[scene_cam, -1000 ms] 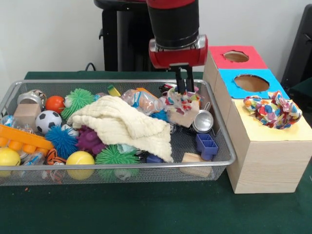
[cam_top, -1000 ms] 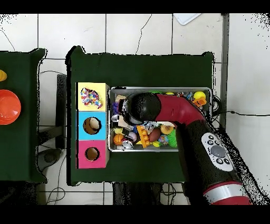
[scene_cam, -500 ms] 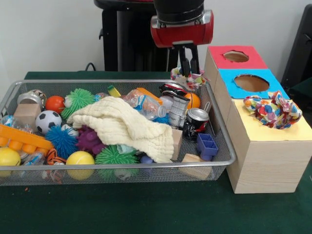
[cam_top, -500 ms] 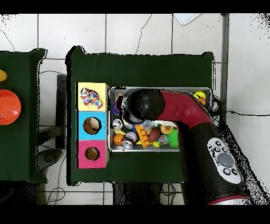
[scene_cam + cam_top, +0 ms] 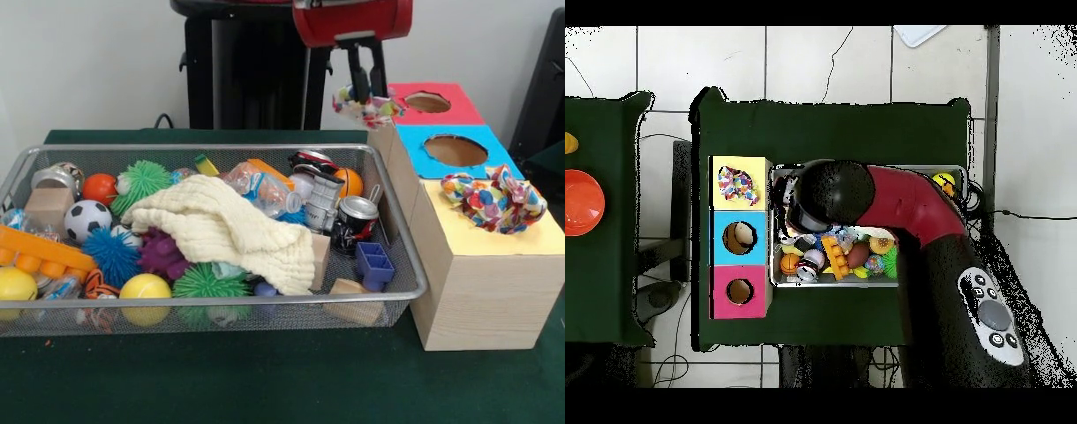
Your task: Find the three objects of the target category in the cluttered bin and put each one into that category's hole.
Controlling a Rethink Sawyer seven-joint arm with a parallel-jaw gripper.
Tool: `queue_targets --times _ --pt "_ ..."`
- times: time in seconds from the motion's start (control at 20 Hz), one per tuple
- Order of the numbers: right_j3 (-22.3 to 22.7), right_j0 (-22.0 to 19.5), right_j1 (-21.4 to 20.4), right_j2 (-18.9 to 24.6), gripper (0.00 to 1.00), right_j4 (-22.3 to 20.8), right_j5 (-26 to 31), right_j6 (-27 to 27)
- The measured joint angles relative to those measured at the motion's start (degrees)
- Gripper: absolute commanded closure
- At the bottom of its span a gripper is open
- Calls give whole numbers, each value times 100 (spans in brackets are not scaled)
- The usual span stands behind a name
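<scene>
My gripper (image 5: pixel 369 93) is shut on a dotted fabric piece (image 5: pixel 362 110) and holds it in the air above the far right corner of the wire bin (image 5: pixel 221 301), beside the red-topped box (image 5: pixel 428 102). A second dotted fabric piece (image 5: pixel 494 201) lies on top of the yellow box (image 5: pixel 494 238); it also shows in the overhead view (image 5: pixel 737 185). A third piece is not visible. In the overhead view the arm (image 5: pixel 865 200) covers the gripper and much of the bin (image 5: pixel 865 284).
The blue-topped box (image 5: pixel 455 150) with its round hole stands between the red and yellow ones. The bin holds a cream cloth (image 5: pixel 229 225), spiky balls (image 5: pixel 113 253), a soccer ball (image 5: pixel 86 218), a can (image 5: pixel 356 219) and a blue block (image 5: pixel 374 263). An orange bowl (image 5: pixel 580 203) sits on a side table.
The gripper has risen out of the bin with the dotted fabric piece and moved toward the boxes. Objects that the fabric covered in the bin's right part now show.
</scene>
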Motion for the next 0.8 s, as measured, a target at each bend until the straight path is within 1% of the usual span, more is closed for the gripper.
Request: queue_targets --times 0.4,0.8 --pt "-40 446 -55 2 100 473 0 0" --pt "-54 728 -43 1 100 732 0 0"
